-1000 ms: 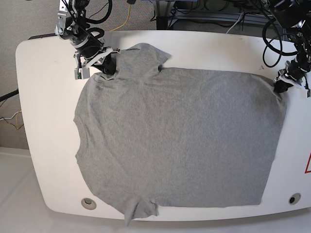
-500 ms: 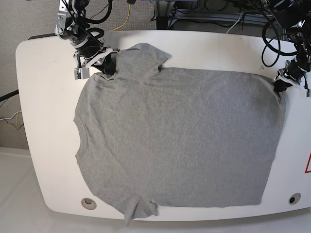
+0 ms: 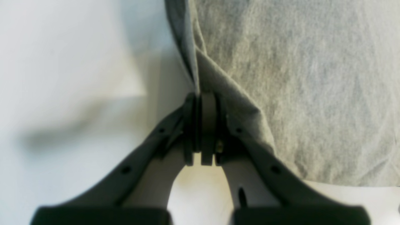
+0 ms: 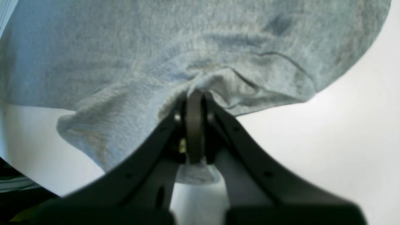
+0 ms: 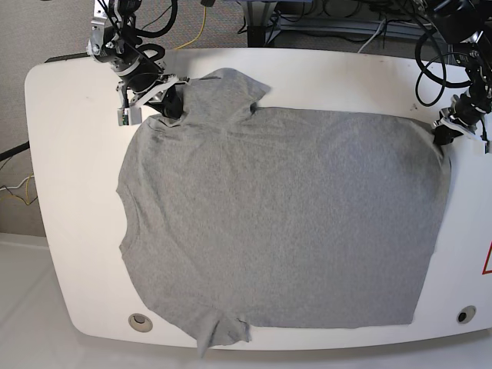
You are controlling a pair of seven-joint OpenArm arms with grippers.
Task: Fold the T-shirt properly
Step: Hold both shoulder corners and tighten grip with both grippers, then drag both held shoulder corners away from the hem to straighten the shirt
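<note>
White round-cornered table (image 5: 69, 192) holds the big soft grey T-shirt (image 5: 284, 223), spread flat. My right gripper (image 5: 171, 106) pinches its 11 o'clock corner, my left gripper (image 5: 444, 136) its 2 o'clock corner; cloth stretches toward 6 o'clock.

- White table (image 5: 69, 192): we note rounded corners.
- Two round fittings set into the tabletop, one near each corner of its front edge (image 5: 140, 321) (image 5: 466, 314).
- Red triangle mark (image 5: 487, 261) at the table's right edge.
- Yellow cable (image 5: 201, 27) on the carpet beyond the far edge.
</note>
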